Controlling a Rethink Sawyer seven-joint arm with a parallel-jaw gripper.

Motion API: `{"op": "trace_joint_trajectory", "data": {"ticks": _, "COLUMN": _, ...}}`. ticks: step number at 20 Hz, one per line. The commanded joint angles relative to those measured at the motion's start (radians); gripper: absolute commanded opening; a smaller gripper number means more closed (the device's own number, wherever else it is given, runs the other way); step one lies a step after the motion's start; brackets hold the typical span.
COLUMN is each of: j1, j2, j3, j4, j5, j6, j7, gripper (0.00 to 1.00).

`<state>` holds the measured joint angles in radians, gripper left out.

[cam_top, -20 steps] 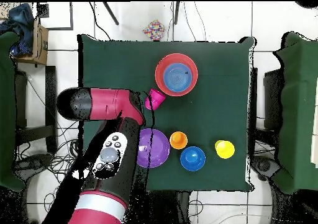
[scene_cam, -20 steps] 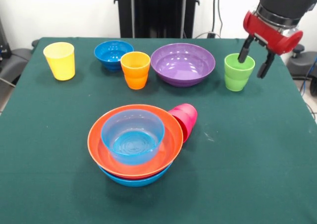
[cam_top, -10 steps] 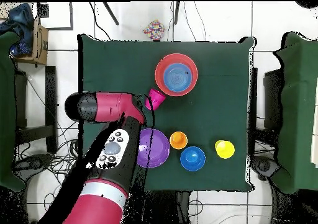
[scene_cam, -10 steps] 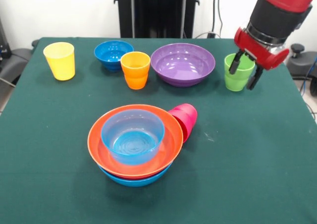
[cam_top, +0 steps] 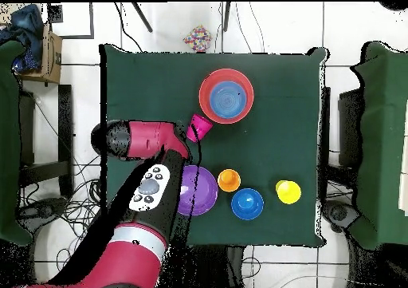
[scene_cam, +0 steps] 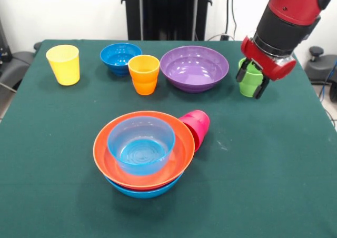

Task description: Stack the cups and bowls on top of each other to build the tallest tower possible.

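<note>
two black fingers (scene_cam: 249, 82) straddle the green cup (scene_cam: 250, 82); no writing legible

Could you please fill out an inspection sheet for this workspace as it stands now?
Surface: green cloth table, flat.
Job's things: tower of nested bowls, small light-blue bowl on top; pink cup on its side against it; yellow cup, dark-blue bowl, orange cup, purple bowl and green cup upright in a row.
Clutter: nothing seen.
Grippers: gripper straddling the green cup, fingers either side; grip cannot be told.
Cables: cables on the floor.
Surroundings: chairs beside the table.
</note>
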<state>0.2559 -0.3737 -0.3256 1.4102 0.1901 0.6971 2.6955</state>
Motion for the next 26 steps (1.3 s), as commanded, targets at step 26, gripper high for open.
{"op": "trace_joint_trajectory", "data": {"ticks": 26, "j1": 0.023, "j2": -0.094, "j3": 0.132, "j4": 0.143, "j5": 0.053, "j6": 0.062, "j7": 0.100, "gripper": 1.00}}
